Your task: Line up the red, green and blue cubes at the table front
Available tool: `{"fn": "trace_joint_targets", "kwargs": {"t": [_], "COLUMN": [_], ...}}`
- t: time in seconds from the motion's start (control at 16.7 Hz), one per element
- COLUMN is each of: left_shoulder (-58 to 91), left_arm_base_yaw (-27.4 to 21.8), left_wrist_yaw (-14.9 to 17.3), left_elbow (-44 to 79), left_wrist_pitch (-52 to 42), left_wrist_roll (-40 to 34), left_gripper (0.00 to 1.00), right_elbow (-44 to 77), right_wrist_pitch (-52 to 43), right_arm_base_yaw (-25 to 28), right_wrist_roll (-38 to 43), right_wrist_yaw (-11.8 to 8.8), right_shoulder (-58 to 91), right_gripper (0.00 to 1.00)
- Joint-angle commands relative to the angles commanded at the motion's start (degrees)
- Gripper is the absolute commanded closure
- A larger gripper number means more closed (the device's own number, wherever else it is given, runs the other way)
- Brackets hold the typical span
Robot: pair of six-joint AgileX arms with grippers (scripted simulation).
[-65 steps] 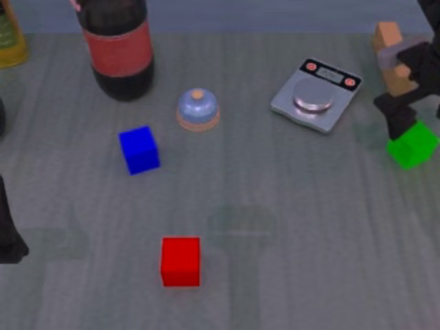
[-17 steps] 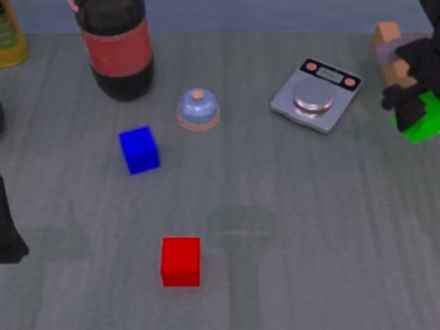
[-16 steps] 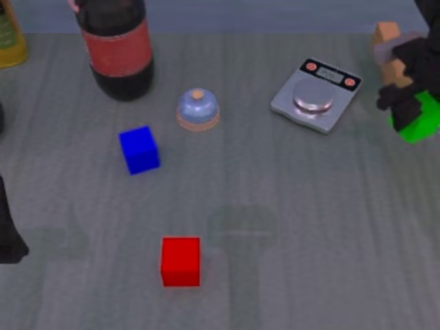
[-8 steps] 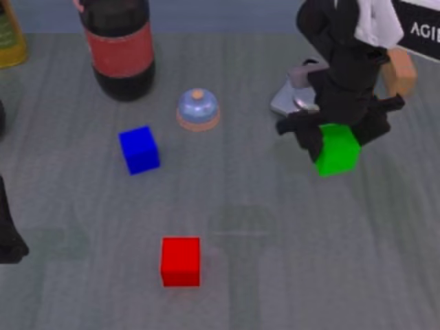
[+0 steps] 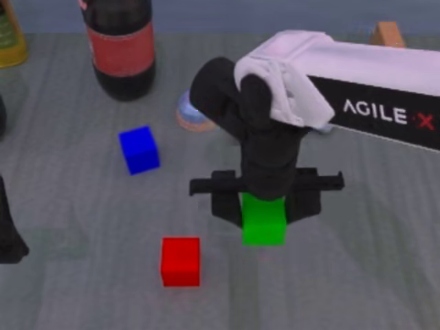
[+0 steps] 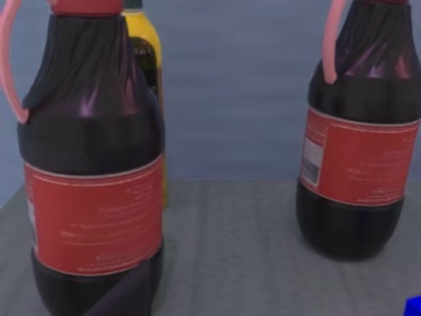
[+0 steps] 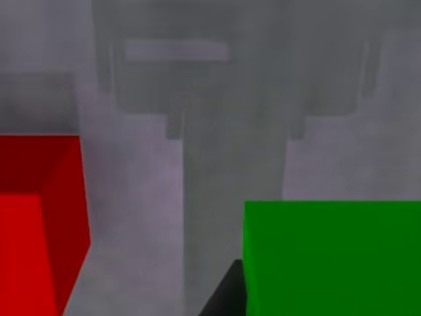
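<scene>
My right gripper point(image 5: 263, 213) is shut on the green cube point(image 5: 263, 220) and holds it over the front middle of the table point(image 5: 357, 275), just right of the red cube point(image 5: 180, 261). The right wrist view shows the green cube point(image 7: 332, 257) close up beside the red cube point(image 7: 36, 224), with one dark finger point(image 7: 223, 293) against the green face. The blue cube point(image 5: 139, 149) lies farther back on the left; a corner of the blue cube point(image 6: 414, 306) shows in the left wrist view. My left arm point(image 5: 10, 234) is parked at the left edge.
Two dark cola bottles point(image 5: 118, 45) point(image 6: 92, 164) and a yellow bottle point(image 5: 10, 34) stand at the back left. A service bell point(image 5: 187, 113) sits partly behind my right arm. A tan wooden block point(image 5: 388, 33) peeks out at the back right.
My right arm has carried the green cube from the right edge, past the scale, leftward and forward to beside the red cube. The red and blue cubes have not moved.
</scene>
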Motion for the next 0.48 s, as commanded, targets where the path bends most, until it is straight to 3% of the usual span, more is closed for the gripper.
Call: {"fn": "trace_joint_targets", "kwargs": {"t": [0.18,0.48], "left_shoulder": [0.0,0.0], "left_arm_base_yaw": [0.0,0.0], "left_wrist_yaw": [0.0,0.0], "left_elbow": [0.0,0.0], "left_wrist_pitch": [0.0,0.0], "left_wrist_roll": [0.0,0.0], "left_gripper": [0.00,0.00], "right_elbow": [-1.5,-1.6], "right_wrist_pitch": [0.7,0.9], "right_arm_base_yaw": [3.2,3.1], "right_wrist_roll": [4.0,4.2], "right_wrist_yaw": [0.3,0.2], "right_shoulder": [-1.7,-1.5], "right_gripper": [1.00,1.00]}}
